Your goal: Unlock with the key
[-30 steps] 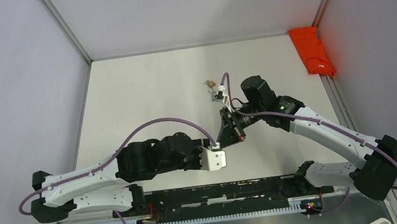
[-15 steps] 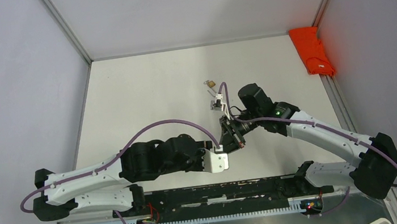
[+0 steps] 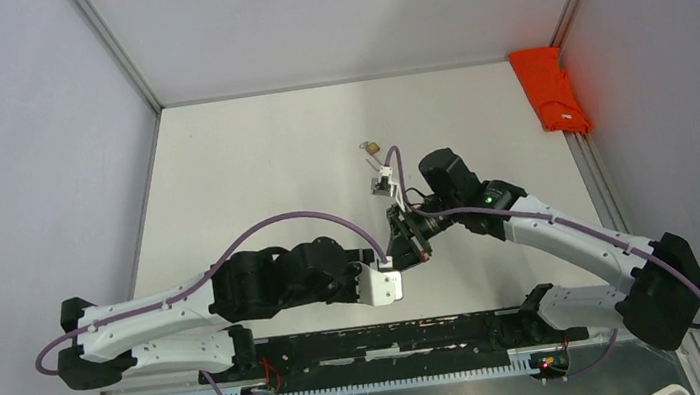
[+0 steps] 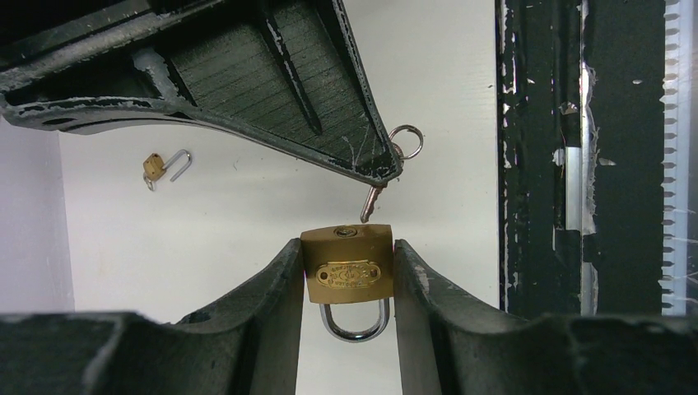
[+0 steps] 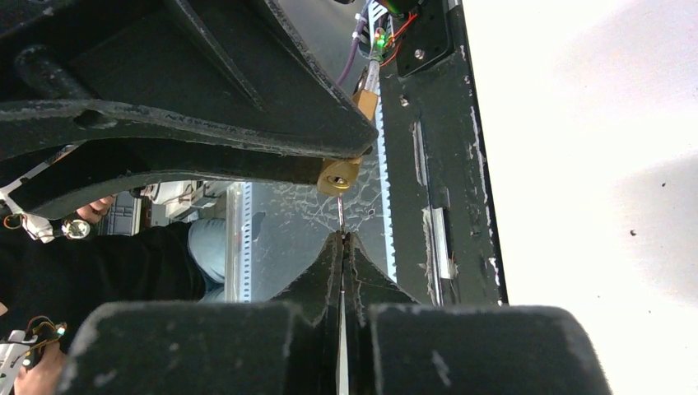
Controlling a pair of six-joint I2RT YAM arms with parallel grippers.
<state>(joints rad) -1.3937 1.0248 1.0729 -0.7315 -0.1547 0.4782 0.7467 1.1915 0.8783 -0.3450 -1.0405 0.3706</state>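
In the left wrist view, a brass padlock is clamped between my left gripper's fingers. Its keyhole face points away from the wrist and its steel shackle is closed. My right gripper is shut on a small key. The key slants down from the right gripper's fingertips, with its ring behind them. Its tip sits at the padlock's keyhole face, slightly to one side of the hole. I cannot see it inside the hole.
A second small padlock with its shackle open lies on the white table, farther out. It also shows in the left wrist view as the small padlock. A red cloth lies at the far right edge. The black rail runs along the near edge.
Early in the last second my right gripper brought the key down to the padlock, and the left arm shifted slightly. Since then nothing has visibly moved.
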